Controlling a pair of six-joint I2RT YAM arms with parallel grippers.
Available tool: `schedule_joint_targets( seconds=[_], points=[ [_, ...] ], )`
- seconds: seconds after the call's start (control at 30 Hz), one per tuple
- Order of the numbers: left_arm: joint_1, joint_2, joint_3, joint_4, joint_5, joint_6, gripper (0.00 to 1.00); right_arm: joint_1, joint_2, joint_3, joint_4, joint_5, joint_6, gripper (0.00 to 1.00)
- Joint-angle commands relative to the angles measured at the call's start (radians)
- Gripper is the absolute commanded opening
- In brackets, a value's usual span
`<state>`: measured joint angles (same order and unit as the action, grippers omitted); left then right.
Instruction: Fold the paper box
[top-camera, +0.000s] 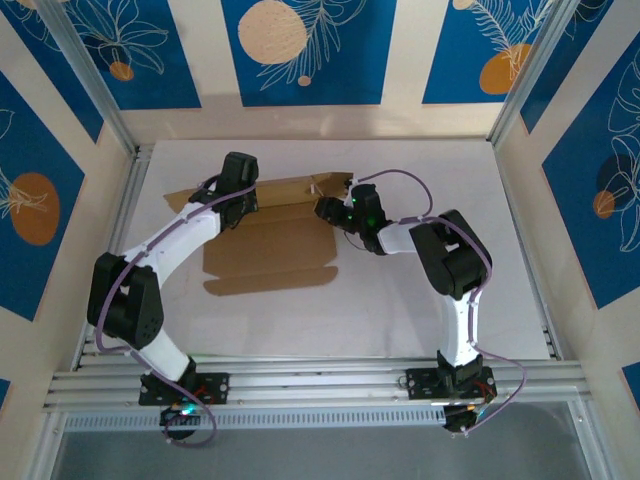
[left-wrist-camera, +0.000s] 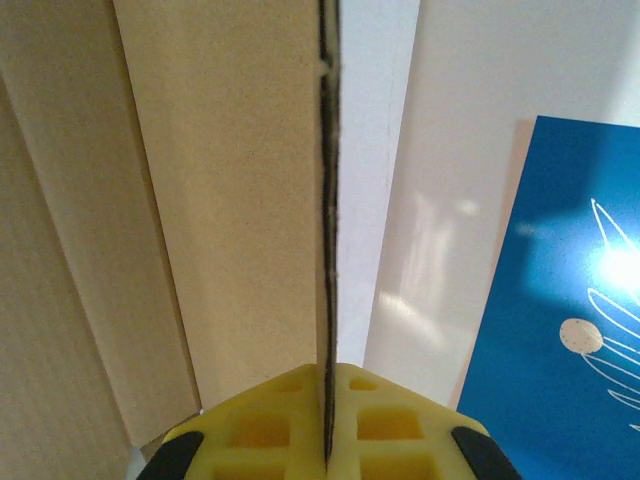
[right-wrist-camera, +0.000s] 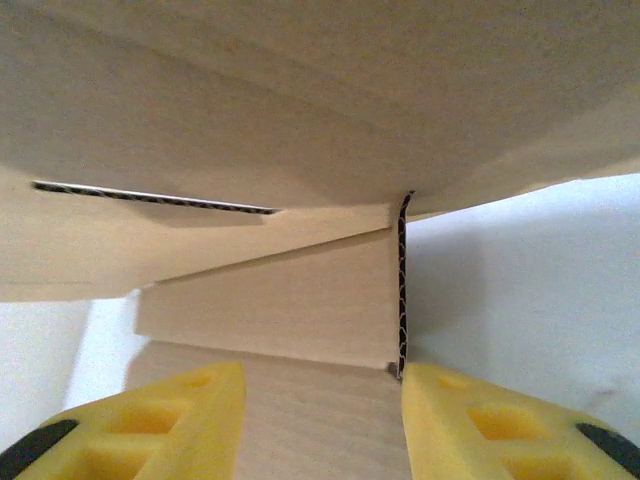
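1. Noted left gripper (top-camera: 237, 200) at the far-left part of the paper box (top-camera: 270, 255). Wrist view: yellow fingers (left-wrist-camera: 265, 425) pressed together, clamped on a thin cardboard edge.
2. Found the paper box lying mid-table (top-camera: 440, 180), brown, near panel flat, far flaps partly raised.
3. Logged right gripper (top-camera: 325, 208) at the box's far-right corner. Fingers (right-wrist-camera: 480, 420) apart, astride an upright flap edge, which stands just beside one finger.

Overhead, wrist close-ups: shared paper box (top-camera: 270, 255)
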<state>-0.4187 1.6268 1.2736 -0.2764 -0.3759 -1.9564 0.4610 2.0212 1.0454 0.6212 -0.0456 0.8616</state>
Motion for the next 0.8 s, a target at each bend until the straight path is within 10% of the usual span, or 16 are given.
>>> schedule_joint_targets(
  seconds=[0.0, 0.77],
  points=[
    [-0.001, 0.003, -0.003, -0.018, -0.001, -0.012, 0.0, -0.018, 0.048, -0.002, 0.161, -0.075, 0.124, 0.45],
    [-0.01, 0.033, -0.043, 0.041, 0.036, -0.013, 0.0, 0.038, 0.2, 0.212, 0.045, -0.214, 0.174, 0.47]
  ],
)
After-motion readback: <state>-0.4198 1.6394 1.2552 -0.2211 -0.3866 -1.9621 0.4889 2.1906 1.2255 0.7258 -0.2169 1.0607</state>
